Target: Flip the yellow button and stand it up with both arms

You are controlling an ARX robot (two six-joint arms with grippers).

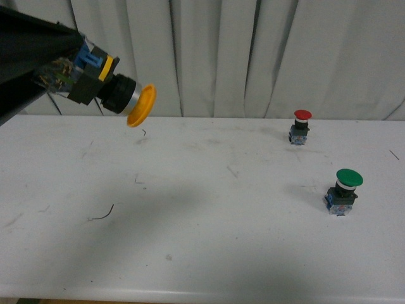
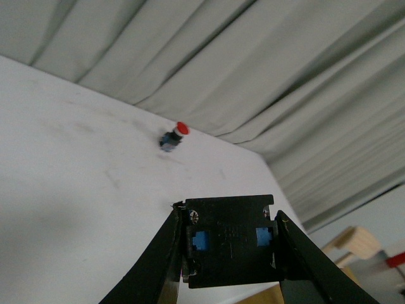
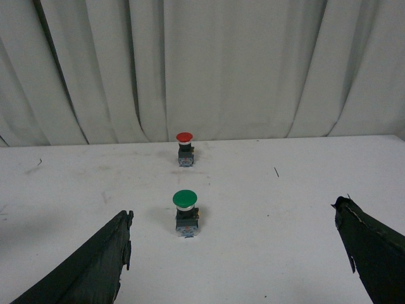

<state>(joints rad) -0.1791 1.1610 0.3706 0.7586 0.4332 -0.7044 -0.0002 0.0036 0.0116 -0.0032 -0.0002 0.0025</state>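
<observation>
- Your left hand [image 1: 63, 75] is clamped on the contact-block end of the yellow button [image 1: 117, 88], holding it in the air above the far left corner of the counter [image 1: 209, 253]. The button lies tilted, with its cap pointing right and slightly down. That probably leaves the cap end free for your other arm to take during the flip.
- The left arm runs off the frame edge. Its wrist view shows only the block's end face between the fingers [image 2: 166, 253], so the cap is hidden there.
- The red button [image 1: 302, 125] stands upright near the far edge, right of the middle. The green button [image 1: 345, 190] stands upright closer to the right edge. Both are well apart from the grasp.
- Your right hand [image 3: 233, 212] is spread wide and empty, facing the green button. It shows only in its own wrist view, so you cannot tell how near it is to the yellow button.
</observation>
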